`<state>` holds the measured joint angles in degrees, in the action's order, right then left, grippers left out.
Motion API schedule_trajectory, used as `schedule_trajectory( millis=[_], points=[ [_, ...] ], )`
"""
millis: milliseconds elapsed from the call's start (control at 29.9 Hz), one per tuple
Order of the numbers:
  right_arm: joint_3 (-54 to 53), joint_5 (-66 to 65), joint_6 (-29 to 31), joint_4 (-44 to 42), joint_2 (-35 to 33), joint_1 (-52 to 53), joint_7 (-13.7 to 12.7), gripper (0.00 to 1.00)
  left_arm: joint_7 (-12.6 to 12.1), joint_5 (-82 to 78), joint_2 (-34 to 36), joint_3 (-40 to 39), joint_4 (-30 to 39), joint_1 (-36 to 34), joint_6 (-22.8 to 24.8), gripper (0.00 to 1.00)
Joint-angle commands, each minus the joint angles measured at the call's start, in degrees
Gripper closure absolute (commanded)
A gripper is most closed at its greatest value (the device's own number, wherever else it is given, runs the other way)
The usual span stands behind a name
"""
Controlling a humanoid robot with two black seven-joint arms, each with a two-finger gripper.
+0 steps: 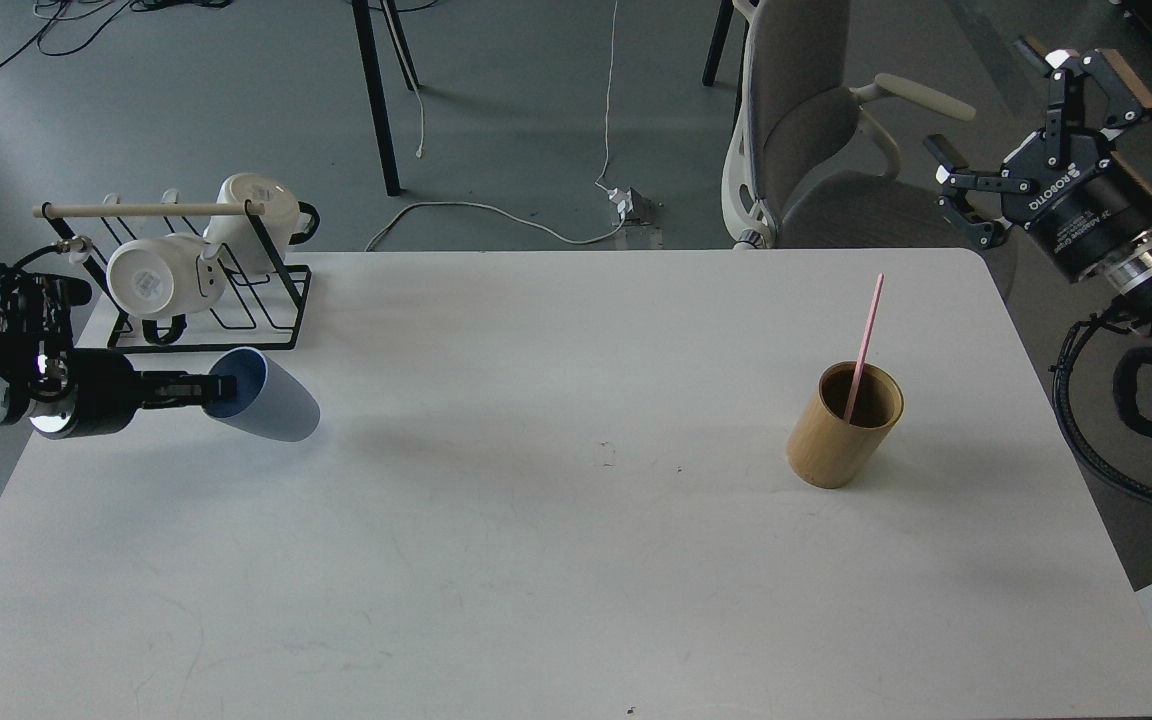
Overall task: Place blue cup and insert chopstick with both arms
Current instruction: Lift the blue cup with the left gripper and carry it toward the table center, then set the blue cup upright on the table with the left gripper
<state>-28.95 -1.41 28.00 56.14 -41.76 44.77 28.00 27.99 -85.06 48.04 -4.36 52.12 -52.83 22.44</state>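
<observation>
The blue cup (274, 402) is held tilted above the table's left side, its mouth facing left. My left gripper (208, 390) comes in from the left edge and is shut on the cup's rim, one finger inside the mouth. The pink chopstick (865, 345) stands leaning in the tan wooden holder (842, 428) on the right half of the table. My right gripper (1006, 115) is open and empty, raised beyond the table's far right corner, well away from the chopstick.
A black wire rack (236, 300) with a wooden rod and two white mugs stands at the far left corner, just behind the cup. A grey office chair (806, 130) stands behind the white table (556, 560). Cables lie on the floor.
</observation>
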Motion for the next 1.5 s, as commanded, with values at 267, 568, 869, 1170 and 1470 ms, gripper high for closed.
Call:
schedule_trajectory(
  millis=[267,568,869,1170,1470],
  points=[
    [-17.3,0.3,0.0,-10.3,0.7,0.9,0.0,0.01,0.0,-10.5,-22.6,4.7,6.9,-14.4,3.7,1.00],
    [-17.3,0.3,0.0,-10.5,0.8,1.0,0.0,0.01,0.0,-17.7,-40.8,15.5,-3.5,-22.7,5.1,1.00],
    [-17.3,0.3,0.0,-10.5,0.9,0.6,0.0,0.01,0.0,-20.9,-46.4,21.0,-9.9,-22.5,5.4,0.98],
    [-17.0,0.3,0.0,-10.5,1.1,0.5,0.0,0.01,0.0,-20.8,-48.0,24.0,-12.2,-22.2,5.4,0.92],
    [-16.8,0.3,0.0,-10.5,1.0,-0.6,0.0,0.01,0.0,-19.9,-47.7,23.1,-11.6,-22.4,5.6,0.73]
  ],
)
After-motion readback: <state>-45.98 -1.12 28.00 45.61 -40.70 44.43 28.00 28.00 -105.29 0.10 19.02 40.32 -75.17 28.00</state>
